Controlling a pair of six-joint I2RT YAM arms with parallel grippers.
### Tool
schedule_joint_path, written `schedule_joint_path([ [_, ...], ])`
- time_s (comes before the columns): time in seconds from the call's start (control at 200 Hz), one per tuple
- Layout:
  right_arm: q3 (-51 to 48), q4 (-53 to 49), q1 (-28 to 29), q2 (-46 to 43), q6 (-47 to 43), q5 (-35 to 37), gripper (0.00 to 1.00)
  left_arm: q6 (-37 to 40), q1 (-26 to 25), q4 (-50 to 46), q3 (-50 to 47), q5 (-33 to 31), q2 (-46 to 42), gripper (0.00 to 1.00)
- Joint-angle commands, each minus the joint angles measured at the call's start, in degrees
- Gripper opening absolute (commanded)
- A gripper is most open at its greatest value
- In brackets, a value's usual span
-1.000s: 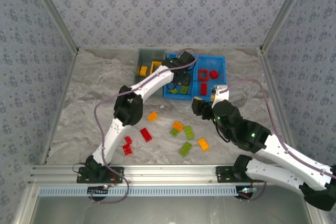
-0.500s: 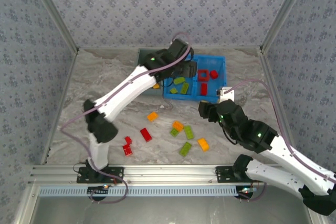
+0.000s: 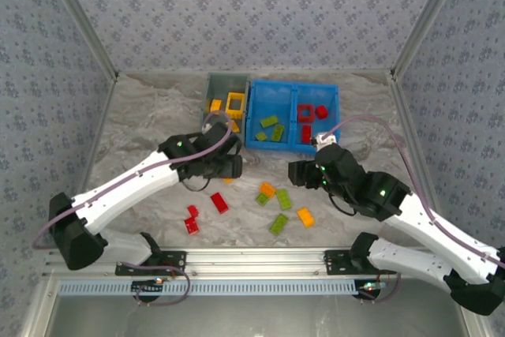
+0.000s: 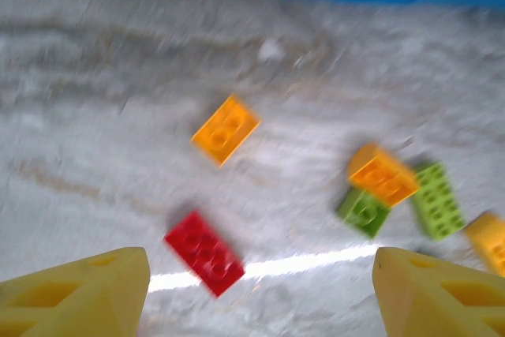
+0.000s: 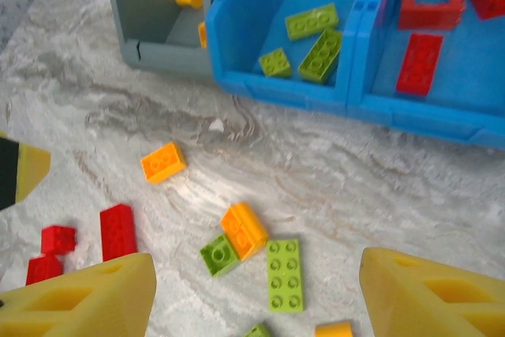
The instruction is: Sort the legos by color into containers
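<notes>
You have nine loose legos (image 5: 245, 229) on the marbled table (image 5: 355, 171), just in front of the bins: three red, three orange, three green. The blue bin (image 5: 300, 96) holds three green in one compartment and three red in the other. The grey bin (image 5: 146, 13) holds yellow ones. The left pincer (image 4: 260, 266) and right pincer (image 5: 256, 256) hover above the loose bricks, jaws wide apart and empty.

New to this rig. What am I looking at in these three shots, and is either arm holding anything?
Two robot arms at a table, sorting bricks by colour. The wide picture looks down from above and behind them; the other two come from wrist cameras, yellow fingertips at the bottom corners. Left gripper and right gripper are open, holding nothing. Grey bin holds yellow pieces; blue bin holds green left, red right. Red, green and orange ones lie loose.
</notes>
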Motion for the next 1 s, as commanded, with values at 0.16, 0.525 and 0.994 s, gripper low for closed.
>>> schedule_joint_path([
  [0.16, 0.88, 0.52, 5.78, 4.68, 3.77, -1.7, 0.71, -10.12, -1.67, -0.1, -11.56, 1.63, -11.02, 0.76],
  [0.525, -4.13, 9.86, 12.76, 5.99, 1.59, 0.44, 0.73, 18.68, 6.39, 7.06, -7.2, 11.48, 5.68, 0.87],
  [0.994, -13.73, 21.33, 13.81, -1.25, -0.46, 0.49, 0.78, 35.44, 9.15, 10.94, 2.02, 7.03, 29.17, 0.81],
])
